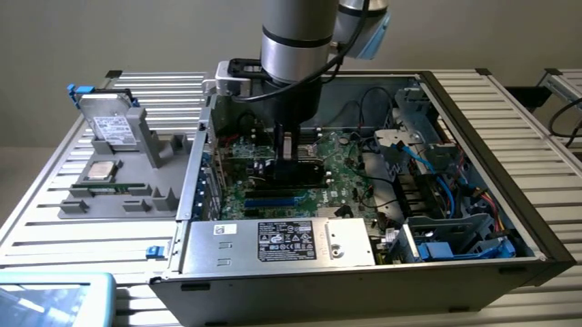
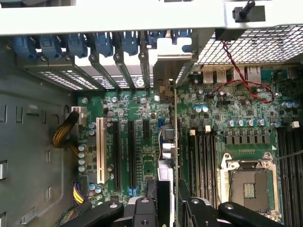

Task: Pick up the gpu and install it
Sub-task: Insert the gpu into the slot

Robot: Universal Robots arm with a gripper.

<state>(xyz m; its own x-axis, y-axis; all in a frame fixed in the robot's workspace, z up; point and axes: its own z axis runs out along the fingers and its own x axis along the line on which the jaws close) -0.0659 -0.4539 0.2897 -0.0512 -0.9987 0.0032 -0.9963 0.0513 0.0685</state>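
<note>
The gpu (image 2: 168,142) is hanging edge-on inside the open pc case (image 1: 473,102), just above the mobo (image 2: 142,111). Its metal end bracket is pointing toward the rear slot covers (image 2: 102,64) and their blue clips (image 2: 102,42). The fingers (image 2: 191,208) are pinching it on both flat faces, closed down to the card's thickness, so the gripper (image 2: 169,201) is carrying it alone.

Judging by looks, it's light, thin and stiff but fragile: pcb w/ a black cover. Squeezing the flat faces is looking like the safest hold, staying off the bracket and the edge that goes into a slot. Those smooth faces could be letting it slip if it's meeting resistance.

It's sitting between the black expansion slots (image 2: 131,151) and the ram slots (image 2: 203,161); can't tell if it's touching the board. The empty cpu socket (image 2: 248,184) is lying well apart.
</note>
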